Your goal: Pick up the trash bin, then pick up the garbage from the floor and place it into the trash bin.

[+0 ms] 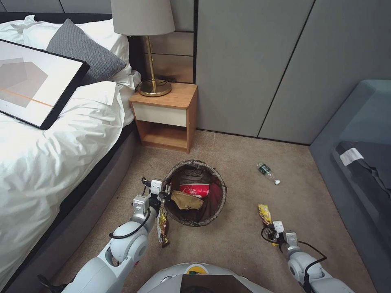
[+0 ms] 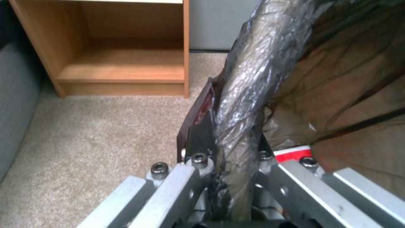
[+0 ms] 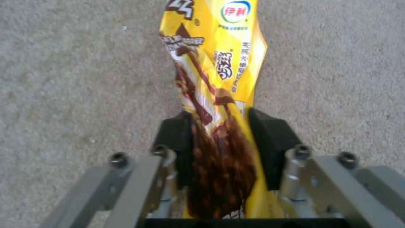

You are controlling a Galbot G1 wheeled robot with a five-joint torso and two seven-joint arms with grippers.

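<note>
The left gripper is clamped on the near-left rim of the trash bin, pinching the dark liner folded over that rim, so the bin counts as picked up. Beyond its fingertips, inside the bin, lie a red-and-white cup and a crumpled brown paper bag. Just below this gripper on the floor lies a dark snack wrapper, not yet collected. The right gripper is low over the carpet, closing on a yellow wrapper that sticks out ahead of its pads; it is creased, glossy, printed with chocolate. A green-labelled bottle lies well beyond this gripper, untouched.
</note>
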